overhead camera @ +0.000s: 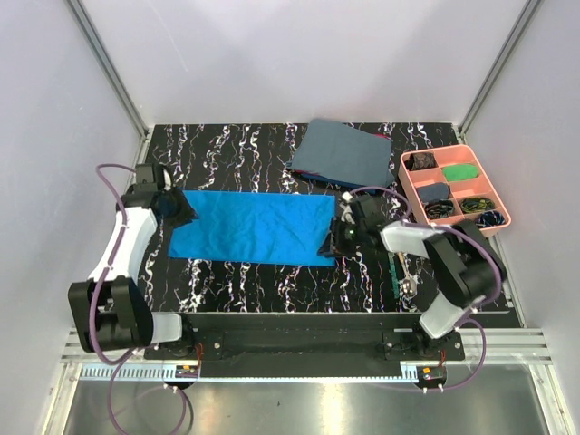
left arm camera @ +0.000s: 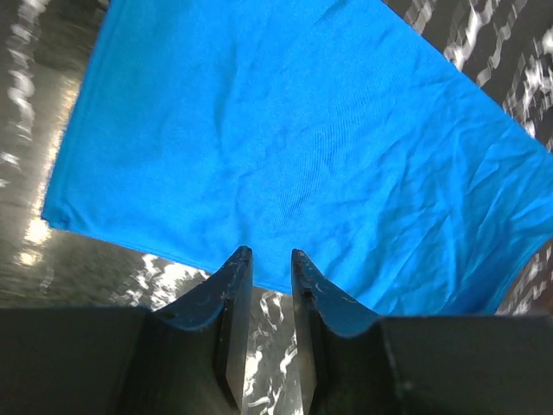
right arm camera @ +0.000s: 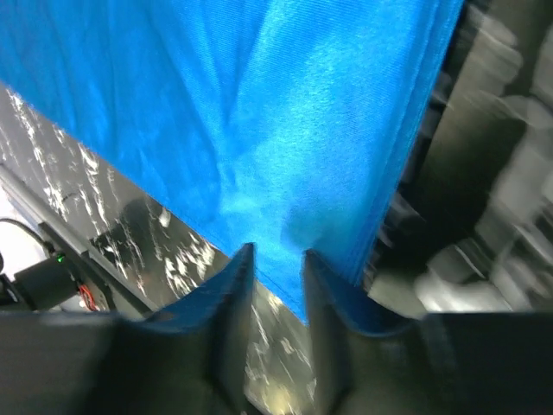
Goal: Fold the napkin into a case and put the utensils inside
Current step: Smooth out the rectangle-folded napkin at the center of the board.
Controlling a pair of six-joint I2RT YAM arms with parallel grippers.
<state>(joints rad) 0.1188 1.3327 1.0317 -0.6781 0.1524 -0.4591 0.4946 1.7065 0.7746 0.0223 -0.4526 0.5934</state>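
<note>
- On the black marbled table, the napkin lay flat as a wide blue rectangle, its long side running left to right between the two arms
- At the napkin's left edge, towards the far corner, sat the left gripper
- From the left wrist, the left gripper had its jaws narrowly parted, with bare table showing through the slim gap; the tips were well above the napkin's left edge, and nothing could be seen pinched between them
- At the right edge, towards the near corner, sat the right gripper
- From the right wrist, the right gripper was likewise a little apart, its tips at the cloth's border; creases in the napkin ran towards the tips, but I could not tell whether they touched it
- Right of the napkin, the utensils lay on the table beside the right arm, one with a green handle, partly hidden
- Farther back lay a grey-blue cloth, and to its right stood a pink tray
</note>
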